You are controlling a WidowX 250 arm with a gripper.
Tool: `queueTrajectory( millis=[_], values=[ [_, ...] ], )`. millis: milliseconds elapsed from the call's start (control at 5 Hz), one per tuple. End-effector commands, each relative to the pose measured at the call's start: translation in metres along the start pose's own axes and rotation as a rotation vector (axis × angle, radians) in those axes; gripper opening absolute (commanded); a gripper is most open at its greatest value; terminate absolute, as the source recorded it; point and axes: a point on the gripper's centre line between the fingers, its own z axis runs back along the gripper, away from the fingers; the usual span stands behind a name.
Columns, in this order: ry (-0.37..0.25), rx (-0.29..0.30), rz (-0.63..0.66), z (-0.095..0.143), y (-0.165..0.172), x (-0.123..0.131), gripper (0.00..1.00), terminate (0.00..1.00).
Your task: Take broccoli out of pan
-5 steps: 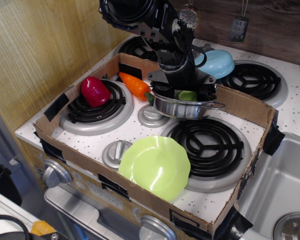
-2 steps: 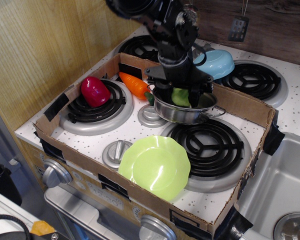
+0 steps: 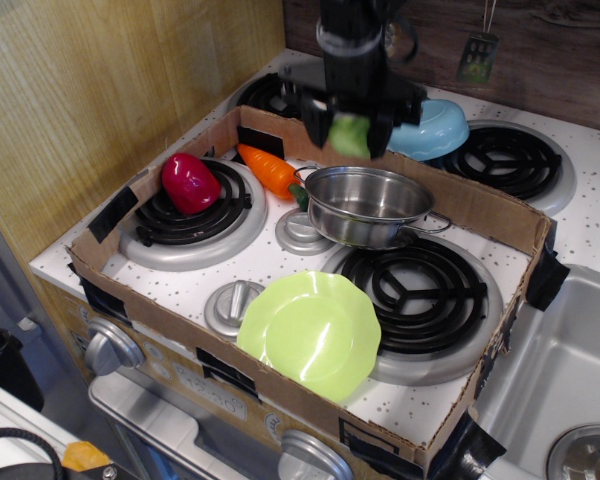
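The gripper (image 3: 351, 133) is shut on the broccoli (image 3: 351, 134), a small light yellow-green lump, and holds it in the air above the back rim of the pan. The pan (image 3: 368, 206) is a shiny steel pot that stands between the burners inside the cardboard tray. Its inside looks empty. The arm comes down from the top of the view and is blurred by motion.
A lime-green scalloped plate (image 3: 310, 333) lies at the front of the cardboard tray (image 3: 500, 222). A red pepper (image 3: 189, 183) sits on the left burner, an orange carrot (image 3: 268, 169) beside the pan. A light blue bowl (image 3: 429, 127) lies behind the tray. A sink (image 3: 565, 380) is at right.
The gripper has risen straight up out of the pan with the broccoli in it. The pan stays in place.
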Motion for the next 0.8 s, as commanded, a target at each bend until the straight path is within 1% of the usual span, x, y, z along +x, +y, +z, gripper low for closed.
queueTrajectory(
  millis=[0,200,400,600],
  values=[
    [-0.088,0.083,0.074,0.061,0.026,-0.013,0.0,0.0],
    [-0.077,0.091,0.128,0.067,0.042,-0.041,0.0,0.0],
    [-0.046,0.06,0.157,0.055,0.053,-0.06,0.0,0.0],
    [-0.023,0.029,0.182,0.036,0.063,-0.076,0.0,0.0]
  ],
)
